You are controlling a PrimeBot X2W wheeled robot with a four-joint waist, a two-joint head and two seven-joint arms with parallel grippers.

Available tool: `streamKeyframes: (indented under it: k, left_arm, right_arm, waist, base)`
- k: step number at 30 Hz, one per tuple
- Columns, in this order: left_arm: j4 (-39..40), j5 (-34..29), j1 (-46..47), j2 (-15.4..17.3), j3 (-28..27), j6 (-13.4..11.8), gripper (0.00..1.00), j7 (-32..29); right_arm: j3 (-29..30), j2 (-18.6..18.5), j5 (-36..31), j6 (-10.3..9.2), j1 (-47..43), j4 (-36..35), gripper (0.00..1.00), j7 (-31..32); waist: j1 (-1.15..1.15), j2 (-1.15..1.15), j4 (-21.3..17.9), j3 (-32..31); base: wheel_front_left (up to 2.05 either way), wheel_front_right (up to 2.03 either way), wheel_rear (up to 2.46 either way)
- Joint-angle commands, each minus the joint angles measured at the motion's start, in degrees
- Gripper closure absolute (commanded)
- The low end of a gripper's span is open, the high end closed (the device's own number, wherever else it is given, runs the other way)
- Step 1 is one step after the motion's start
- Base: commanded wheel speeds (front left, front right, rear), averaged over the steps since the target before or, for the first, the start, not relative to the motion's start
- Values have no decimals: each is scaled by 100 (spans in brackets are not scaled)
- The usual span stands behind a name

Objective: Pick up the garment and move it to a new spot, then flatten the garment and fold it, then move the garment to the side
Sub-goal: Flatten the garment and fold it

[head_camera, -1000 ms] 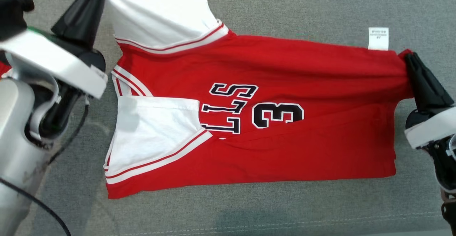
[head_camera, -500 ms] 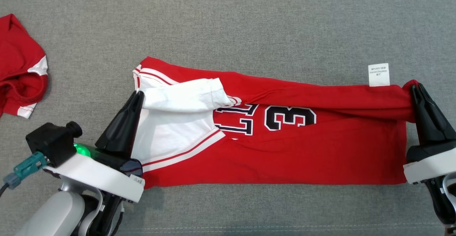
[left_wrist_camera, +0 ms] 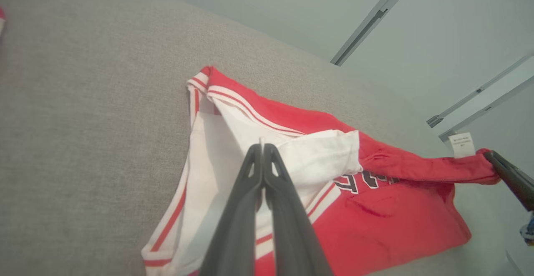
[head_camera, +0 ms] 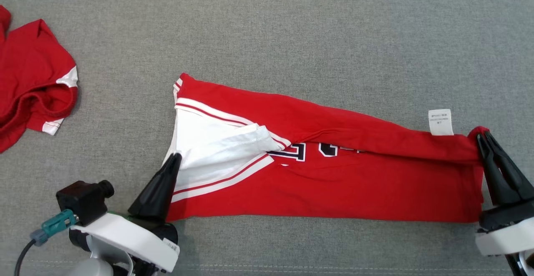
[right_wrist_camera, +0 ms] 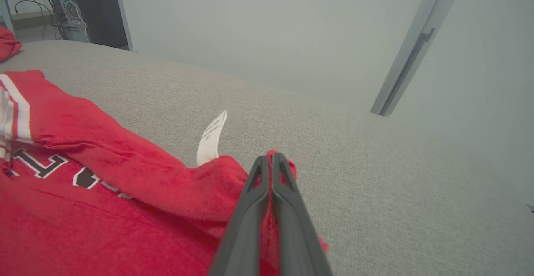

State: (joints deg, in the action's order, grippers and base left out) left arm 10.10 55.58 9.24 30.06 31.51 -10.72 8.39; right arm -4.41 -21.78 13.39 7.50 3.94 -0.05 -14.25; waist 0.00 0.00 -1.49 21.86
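Note:
A red jersey (head_camera: 333, 180) with white sleeves and black lettering lies stretched across the grey surface, its far long edge folded toward me over the number. My left gripper (head_camera: 175, 157) is shut on the white sleeve edge (left_wrist_camera: 317, 159) at the jersey's left end, as the left wrist view shows at the tips (left_wrist_camera: 262, 146). My right gripper (head_camera: 483, 137) is shut on the red hem corner (right_wrist_camera: 279, 159) at the right end. A white care label (head_camera: 440, 121) sticks out by that corner.
A second red and white garment (head_camera: 33, 84) lies crumpled at the far left of the grey cushion (head_camera: 292, 30). A seam (head_camera: 292, 265) runs along the cushion's near edge. Pale walls and a metal rail (right_wrist_camera: 409, 46) stand beyond the surface.
Both grippers have drawn the jersey's far edge toward me, folding it over the lettering and number. The left gripper came down from up high to the near left. The camera has shifted too.

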Motion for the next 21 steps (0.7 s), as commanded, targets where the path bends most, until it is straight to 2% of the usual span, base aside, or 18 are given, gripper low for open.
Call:
streamKeyframes:
  k: [1,2,3,4,5,6,8,12,17,21]
  left_arm:
    - [75,68,14,139,-191,3,100,13]
    - [30,96,-7,135,-147,25,82,-39]
    - [-13,126,-21,117,-123,37,53,-65]
    - [-115,146,-14,74,-91,72,0,-63]
    - [-162,145,-9,54,-75,85,0,-57]
    - [-202,133,-6,33,-83,71,0,-20]
    - [-261,65,-26,14,-93,15,0,70]
    - [-279,-232,-55,81,-110,-187,0,244]
    - [-185,-783,-138,185,-196,-714,0,444]
    - [-26,-1199,-293,197,-205,-1123,0,538]
  right_arm:
    - [-75,-171,-28,-1,-190,-140,100,-72]
    - [-105,-161,-26,-1,-253,-159,100,-72]
    - [-152,-160,-33,-1,-306,-190,100,-72]
    - [-145,-105,-14,-1,-423,-148,81,-73]
    - [-139,-79,-2,-1,-467,-177,65,-73]
    - [-93,-32,29,-1,-536,-150,57,-73]
    - [-18,40,56,-1,-652,-78,0,-73]
    - [185,148,94,-1,-883,-151,0,-74]
    - [505,321,232,-1,-1249,-332,0,-74]
    - [1042,749,438,-1,-1330,-319,0,-74]
  waist:
    - [0,0,9,-26]
    - [0,0,22,-48]
    - [0,0,30,-67]
    - [0,0,61,-113]
    - [0,0,74,-132]
    - [0,0,84,-147]
    - [0,0,96,-215]
    - [0,0,162,-361]
    - [0,0,207,-583]
    - [0,0,208,-792]
  base:
    - [0,0,0]
    - [0,0,0]
    - [0,0,0]
    - [0,0,0]
    - [0,0,0]
    - [0,0,0]
    - [0,0,0]
    - [0,0,0]
    - [0,0,0]
    - [0,0,0]
